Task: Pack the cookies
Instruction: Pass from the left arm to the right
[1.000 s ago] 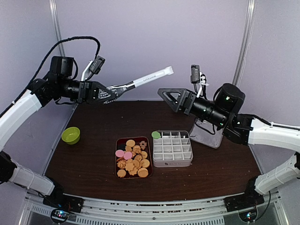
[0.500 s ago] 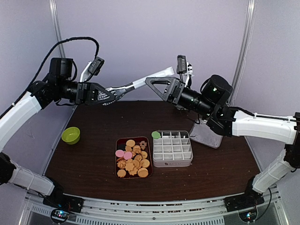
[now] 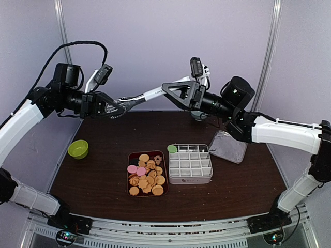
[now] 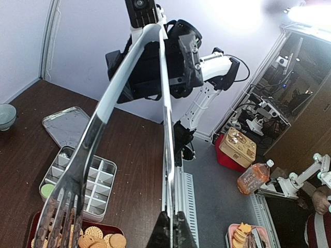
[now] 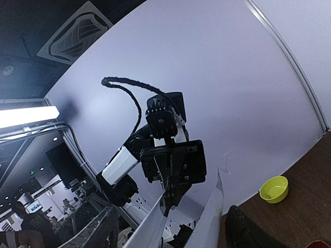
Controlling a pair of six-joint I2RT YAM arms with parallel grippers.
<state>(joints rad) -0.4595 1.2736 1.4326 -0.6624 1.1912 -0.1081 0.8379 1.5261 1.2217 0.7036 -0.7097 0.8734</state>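
The cookies (image 3: 146, 174) lie heaped in a dark red tray (image 3: 129, 182), mostly round and golden, two pink; they also show in the left wrist view (image 4: 98, 238). One green cookie (image 3: 171, 149) sits in a corner cell of the white grid box (image 3: 190, 164). My left gripper (image 3: 120, 103) is shut on one end of metal tongs (image 3: 150, 94), held high above the table's back. My right gripper (image 3: 168, 89) stands open around the tongs' other end. In the right wrist view both tong arms (image 5: 209, 217) run between its fingers (image 5: 248, 227).
A green bowl (image 3: 78, 149) stands at the left of the brown table. A flat metal lid (image 3: 228, 146) lies right of the grid box. Both arms meet in the air over the table's far half.
My right gripper has moved a little left and up to the tongs' free end, and its jaws have narrowed around it. The left arm has barely moved.
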